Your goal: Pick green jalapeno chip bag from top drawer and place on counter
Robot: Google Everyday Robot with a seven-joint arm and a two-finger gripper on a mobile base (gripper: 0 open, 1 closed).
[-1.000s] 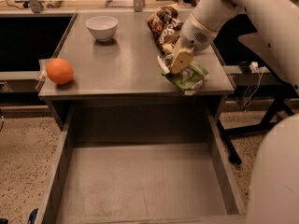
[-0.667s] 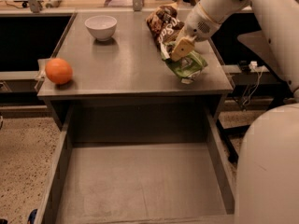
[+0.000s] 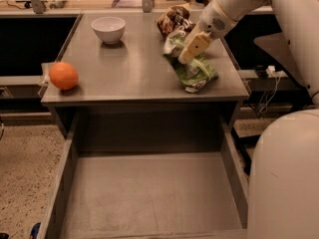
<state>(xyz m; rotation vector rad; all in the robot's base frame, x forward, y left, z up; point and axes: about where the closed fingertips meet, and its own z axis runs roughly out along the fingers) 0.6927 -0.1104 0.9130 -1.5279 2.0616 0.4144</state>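
Green jalapeno chip bag lies crumpled on the grey tabletop, right of centre in the frame. Nearest the viewer, the top drawer stands pulled open across the lower frame. Beyond it, an orange sits near the tabletop's left edge. The pincer reaches in from the upper right and meets the bag's upper end; whether it grips the bag cannot be told. Farther back stand a white bowl and a brown snack bag.
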